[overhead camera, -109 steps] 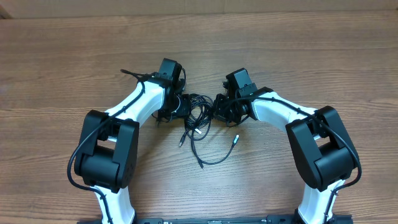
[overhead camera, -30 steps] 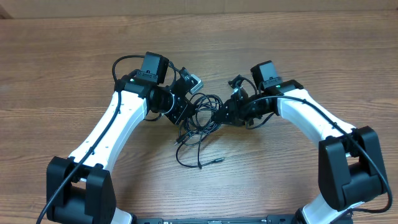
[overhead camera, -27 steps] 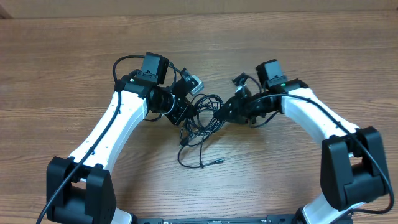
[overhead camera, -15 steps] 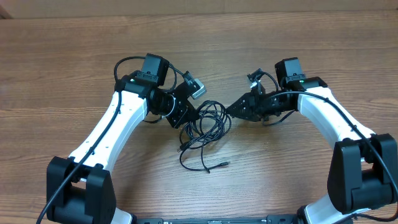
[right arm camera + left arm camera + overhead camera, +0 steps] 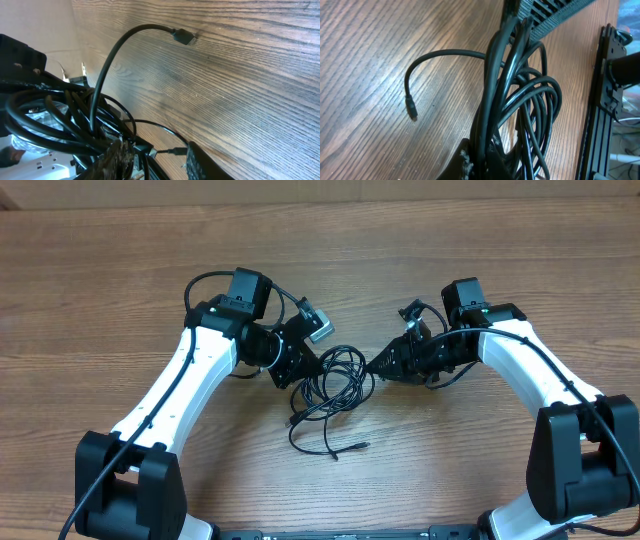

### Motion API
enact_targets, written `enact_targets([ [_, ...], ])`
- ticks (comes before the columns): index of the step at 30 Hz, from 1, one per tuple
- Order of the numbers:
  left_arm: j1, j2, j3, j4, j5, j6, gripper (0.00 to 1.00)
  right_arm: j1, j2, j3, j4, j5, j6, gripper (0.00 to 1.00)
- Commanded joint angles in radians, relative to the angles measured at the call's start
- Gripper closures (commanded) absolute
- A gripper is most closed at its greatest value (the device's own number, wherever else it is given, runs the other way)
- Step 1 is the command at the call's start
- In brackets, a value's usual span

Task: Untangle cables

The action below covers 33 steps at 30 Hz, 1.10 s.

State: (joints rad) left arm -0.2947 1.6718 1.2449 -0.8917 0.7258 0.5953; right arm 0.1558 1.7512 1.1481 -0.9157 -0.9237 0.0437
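Cables [image 5: 335, 380] hang as 1 bunched tangle of thin black cords above the wooden table [image 5: 500, 260], between the 2 grippers. Nearest the base, a slack loop is trailed out of the bunch, ending in a small plug [image 5: 361, 445], and a 2nd plug [image 5: 291, 420] is seen to its left. Farther in, the bunch is pinched by the left gripper [image 5: 298, 370], whose jaws are clamped on several strands. Opposite, the right gripper [image 5: 381, 364] is held just beside the coils with its jaws parted and nothing is seen gripped there. The step in hand is judged to be the choosing of a strand while the bunch is anchored. Next, 1 single strand should be taken by the right gripper and drawn away without the coils being cinched tighter.
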Motion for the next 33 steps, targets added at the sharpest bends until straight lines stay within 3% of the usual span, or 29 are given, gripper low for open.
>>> enact_targets([
  [1, -0.007, -0.01, -0.026, 0.005, 0.07, 0.06, 0.96, -0.005, -0.025, 0.003, -0.003, 0.006, -0.034, 0.63],
  [12, -0.007, -0.009, -0.032, 0.01, 0.079, 0.07, 0.96, 0.014, -0.025, 0.003, -0.018, -0.108, -0.083, 0.61],
  [21, -0.006, -0.009, -0.032, 0.018, 0.06, 0.069, 0.96, 0.12, -0.025, 0.003, -0.017, -0.148, -0.102, 0.61],
  [33, -0.006, -0.009, -0.032, 0.067, -0.027, -0.035, 0.96, 0.187, -0.025, 0.003, -0.034, -0.195, -0.093, 0.62],
])
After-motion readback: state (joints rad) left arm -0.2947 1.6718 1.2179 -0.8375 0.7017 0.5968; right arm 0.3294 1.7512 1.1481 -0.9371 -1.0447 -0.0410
